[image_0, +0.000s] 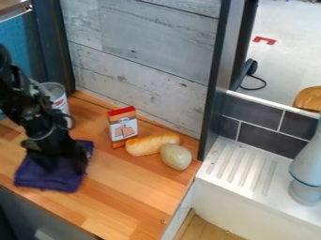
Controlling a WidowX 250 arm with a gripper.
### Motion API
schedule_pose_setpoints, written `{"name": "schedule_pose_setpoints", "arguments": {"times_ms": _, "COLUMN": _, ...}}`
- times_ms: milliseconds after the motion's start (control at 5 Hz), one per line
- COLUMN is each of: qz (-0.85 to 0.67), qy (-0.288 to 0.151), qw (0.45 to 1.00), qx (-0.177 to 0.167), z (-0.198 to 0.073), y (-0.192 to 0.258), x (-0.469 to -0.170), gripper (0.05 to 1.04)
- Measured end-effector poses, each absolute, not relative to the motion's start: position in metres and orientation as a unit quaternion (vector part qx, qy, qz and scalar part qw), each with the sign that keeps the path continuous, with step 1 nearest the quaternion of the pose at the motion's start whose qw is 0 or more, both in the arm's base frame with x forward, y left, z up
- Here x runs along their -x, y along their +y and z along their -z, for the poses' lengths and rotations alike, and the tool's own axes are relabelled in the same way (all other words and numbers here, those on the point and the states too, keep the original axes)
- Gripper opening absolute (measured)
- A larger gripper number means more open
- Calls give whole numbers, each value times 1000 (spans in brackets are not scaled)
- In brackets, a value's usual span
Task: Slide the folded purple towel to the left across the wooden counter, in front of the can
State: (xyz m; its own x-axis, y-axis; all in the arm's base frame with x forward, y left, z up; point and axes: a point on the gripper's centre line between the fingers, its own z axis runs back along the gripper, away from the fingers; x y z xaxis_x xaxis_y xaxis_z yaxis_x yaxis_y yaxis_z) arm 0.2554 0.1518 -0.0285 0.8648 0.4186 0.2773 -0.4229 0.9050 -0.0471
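Clock dirs as seen in the view, 12 at the top edge. We have the tool [63,168] down at the purple cloth [34,174], which lies bunched or folded on the wooden table [128,201], toward 8 o'c. of the view. Tool's over the cloth's upper part & hides some of it. It's wide open, but can't tell if it has any fabric in its grip.

Step in hand, our read: work at the cloth itself, i.e. either getting hold of it or letting it go; one still pic can't settle which. If it's a pickup, the next move calls for a firm pinch on a raised fold, then a straight lift w/ slack allowed for, since soft fabric prob. sags & trails. If it's a release, it calls for a clean rise toward 12 w/o dragging a corner.

Watch-outs from the cloth: can [60,99] at 12 o'c., partly behind the arm [31,110]; upright carton [123,127] at approx. 2; bread loaf [147,145] btwn 2 & 3, just beside the pale potato-like thing [176,156] at approx. 3. A low swing that way could tip the carton, so we'd want height first.
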Motion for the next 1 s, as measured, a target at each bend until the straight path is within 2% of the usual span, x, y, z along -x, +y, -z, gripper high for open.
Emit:
{"name": "schedule_pose_setpoints", "arguments": {"times_ms": 400, "qz": -251, "qy": -134, "qw": 959, "qx": -12, "z": 28, "y": 188, "x": -244, "gripper": 1000}}
{"name": "schedule_pose_setpoints", "arguments": {"times_ms": 600, "qz": -251, "qy": -136, "qw": 958, "qx": -14, "z": 25, "y": 188, "x": -241, "gripper": 1000}}
{"name": "schedule_pose_setpoints", "arguments": {"times_ms": 800, "qz": -272, "qy": -158, "qw": 949, "qx": -35, "z": -10, "y": 181, "x": -222, "gripper": 999}}
{"name": "schedule_pose_setpoints", "arguments": {"times_ms": 1000, "qz": -310, "qy": -258, "qw": 913, "qx": -57, "z": -65, "y": 178, "x": -189, "gripper": 999}}
